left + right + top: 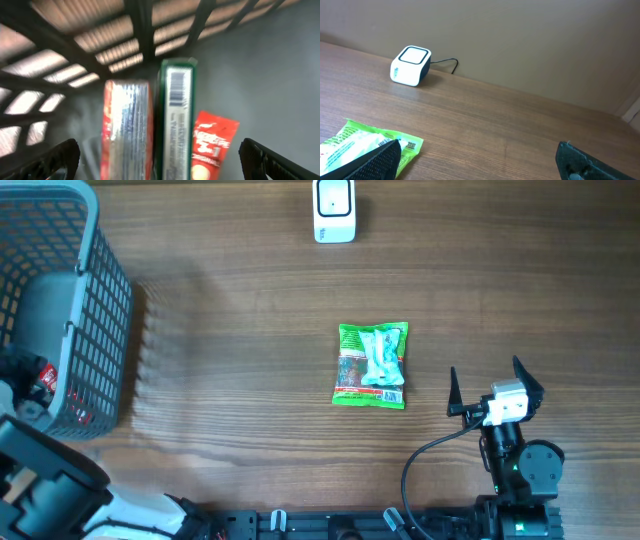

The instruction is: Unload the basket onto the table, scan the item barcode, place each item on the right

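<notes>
Right claw stands fully open, empty; sliding toward the green packet at nine o'clock could shove it away.

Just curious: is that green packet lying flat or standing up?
Lying flat: the green packet shows its printed face to the overhead camera, resting on the table.

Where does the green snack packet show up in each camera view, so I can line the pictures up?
Overhead: the green snack packet lies on the table, just right of centre.
Left wrist: not in it; this camera looks into the basket.
Right wrist: bottom-left corner, partly cut off.
Shared landmark: the white scanner, beyond the packet in the overhead and right wrist views.
</notes>
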